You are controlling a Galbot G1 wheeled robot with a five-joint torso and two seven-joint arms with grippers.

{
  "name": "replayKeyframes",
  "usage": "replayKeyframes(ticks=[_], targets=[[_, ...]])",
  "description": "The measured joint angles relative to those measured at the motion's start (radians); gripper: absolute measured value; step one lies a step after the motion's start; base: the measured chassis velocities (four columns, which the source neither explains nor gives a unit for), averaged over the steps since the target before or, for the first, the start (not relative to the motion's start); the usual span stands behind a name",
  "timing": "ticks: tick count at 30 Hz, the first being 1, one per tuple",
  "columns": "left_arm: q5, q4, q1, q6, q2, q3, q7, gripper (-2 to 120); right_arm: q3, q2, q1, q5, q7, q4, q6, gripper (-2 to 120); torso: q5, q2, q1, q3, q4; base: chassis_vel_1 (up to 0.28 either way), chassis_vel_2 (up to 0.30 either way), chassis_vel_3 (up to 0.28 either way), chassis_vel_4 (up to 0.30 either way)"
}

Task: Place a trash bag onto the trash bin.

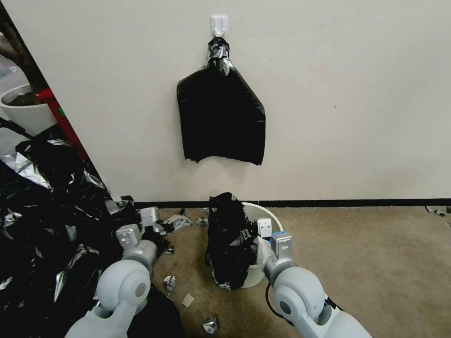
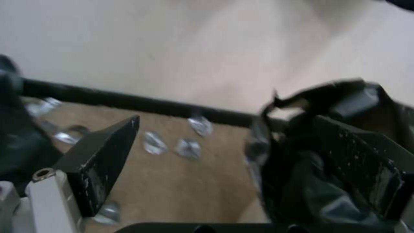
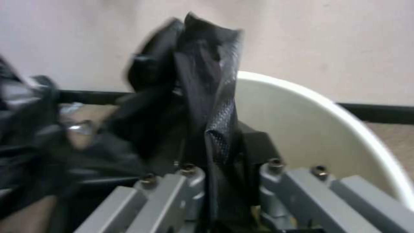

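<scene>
The thin, glossy black plastic trash bag [image 1: 229, 239] stands bunched and crumpled at lower centre of the head view, draped over the left part of the small round cream-white plastic trash bin [image 1: 261, 220] and hanging down its outer side toward the carpet. The bin sits on the tan carpet [image 1: 376, 263] close to the black baseboard of the pale wall.

The right gripper [image 1: 251, 234] reaches in from the lower right and meets the bag at the bin's rim. In the right wrist view its jaws are pressed together on a fold of the bag [image 3: 207, 106], with the bin's white wall [image 3: 328, 129] curving just behind.

The left gripper [image 1: 157, 224] hangs left of the bin, well apart from it; in the left wrist view its dark fingers [image 2: 108, 152] stand spread, with bare carpet between them and the bag's edge [image 2: 302, 181] against the far finger.

A flat black bundle with a knotted top [image 1: 221, 117] hangs from a white wall hook [image 1: 219, 24] at upper centre. A large heap of black plastic bags [image 1: 51, 225] fills the left side, with silvery scraps [image 1: 169, 282] scattered on the carpet. No writing or label can be read anywhere.
</scene>
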Motion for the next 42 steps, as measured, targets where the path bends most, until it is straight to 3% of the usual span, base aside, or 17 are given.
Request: replayKeyframes(ticks=[4, 10, 16, 21, 34, 37, 42], targets=[[-0.020, 0.041, -0.047, 0.041, -0.019, 0.041, 0.026, 100, 0.000, 0.008, -0.011, -0.049, 0.014, -0.017, 0.041, 0, 0.0000, 0.000, 0.000, 0.000, 0.0000, 0.000, 0.000, 0.000, 0.000], [0.018, 0.103, -0.109, 0.064, -0.067, 0.144, 0.032, 100, -0.009, 0.038, -0.044, -0.080, 0.042, -0.016, 0.098, 0, 0.0001, 0.000, 0.000, 0.000, -0.0001, 0.000, 0.000, 0.000, 0.000], [0.123, 0.179, -0.146, 0.112, -0.119, 0.264, -0.011, 100, -0.009, 0.054, -0.068, -0.126, 0.044, -0.007, 0.134, 0, 0.0000, 0.000, 0.000, 0.000, -0.0001, 0.000, 0.000, 0.000, 0.000], [0.137, 0.221, -0.151, 0.125, -0.141, 0.288, -0.056, 100, -0.005, 0.056, -0.076, -0.148, 0.047, -0.005, 0.168, 0, 0.0000, 0.000, 0.000, 0.000, 0.0000, 0.000, 0.000, 0.000, 0.000], [0.105, 0.219, -0.140, 0.158, -0.148, 0.270, -0.107, 56, -0.009, 0.053, -0.079, -0.180, 0.047, -0.014, 0.197, 0, -0.0003, 0.000, 0.000, 0.000, 0.0000, 0.000, 0.000, 0.000, 0.000], [0.090, 0.200, -0.124, 0.165, -0.136, 0.247, -0.108, 40, -0.002, 0.055, -0.079, -0.251, 0.048, -0.041, 0.252, 0, -0.0003, 0.000, 0.000, 0.000, 0.0000, 0.000, 0.000, 0.000, 0.000], [0.074, 0.196, -0.111, 0.161, -0.130, 0.222, -0.107, 25, 0.012, 0.062, -0.081, -0.357, 0.047, -0.077, 0.334, 0, -0.0003, 0.000, 0.000, 0.000, 0.0000, 0.000, 0.000, 0.000, 0.000]])
